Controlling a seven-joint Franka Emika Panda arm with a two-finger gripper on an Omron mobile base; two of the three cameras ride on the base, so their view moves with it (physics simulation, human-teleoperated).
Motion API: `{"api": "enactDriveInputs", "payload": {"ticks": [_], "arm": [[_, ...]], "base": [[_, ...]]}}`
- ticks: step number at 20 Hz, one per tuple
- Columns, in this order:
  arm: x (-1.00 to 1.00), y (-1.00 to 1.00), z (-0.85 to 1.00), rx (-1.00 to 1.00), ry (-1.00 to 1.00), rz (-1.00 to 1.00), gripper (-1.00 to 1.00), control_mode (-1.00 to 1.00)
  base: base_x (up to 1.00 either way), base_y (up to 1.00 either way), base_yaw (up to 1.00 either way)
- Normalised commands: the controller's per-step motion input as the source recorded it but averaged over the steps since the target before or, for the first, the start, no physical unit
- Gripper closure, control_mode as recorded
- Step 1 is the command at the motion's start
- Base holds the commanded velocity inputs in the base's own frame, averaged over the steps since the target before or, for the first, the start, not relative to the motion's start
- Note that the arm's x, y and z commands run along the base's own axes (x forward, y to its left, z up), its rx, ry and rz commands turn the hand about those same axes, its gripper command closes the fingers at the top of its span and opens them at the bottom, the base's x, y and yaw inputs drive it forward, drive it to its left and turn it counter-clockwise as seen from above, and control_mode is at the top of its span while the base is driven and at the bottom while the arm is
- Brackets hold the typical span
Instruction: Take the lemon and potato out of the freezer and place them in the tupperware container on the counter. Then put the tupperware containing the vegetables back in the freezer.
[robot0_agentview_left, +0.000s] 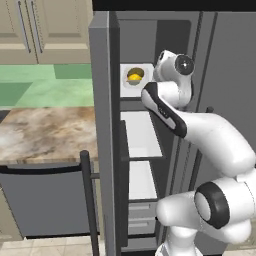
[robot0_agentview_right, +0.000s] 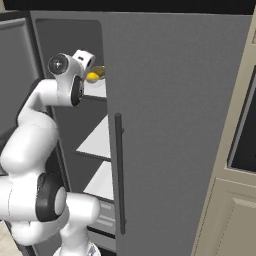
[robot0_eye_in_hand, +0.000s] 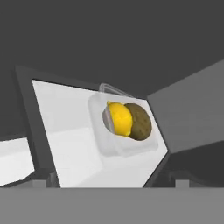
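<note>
I judge this to be the last step: the tupperware container sits on the top white shelf of the freezer, close to the shelf's far right corner, with the lemon and the potato inside it, touching each other. From the left base view I can see the lemon in the tray on that shelf, just beside the robot's hand. The gripper stands wide and holds nothing, its tips apart from the container. The surface lies to the left of the open freezer door. My next move, I think, should be a straight pull back out of the compartment without nudging the tray.
</note>
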Motion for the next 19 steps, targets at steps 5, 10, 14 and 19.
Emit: {"api": "enactDriveInputs", "payload": {"ticks": [5, 10, 14, 19], "arm": [[-1.0, -0.38, 0.84, 0.17, -0.02, 0.04, -1.0, -1.0], [-1.0, -0.14, 0.81, 0.1, 0.0, 0.1, -1.0, -1.0], [-1.0, -0.12, 0.65, 0.12, 0.02, 0.05, -1.0, -1.0], [-1.0, -0.19, 0.08, 0.12, 0.05, 0.08, -1.0, -1.0]], "base": [[0.0, 0.0, 0.0], [0.0, 0.0, 0.0], [0.0, 0.0, 0.0], [0.0, 0.0, 0.0]]}}
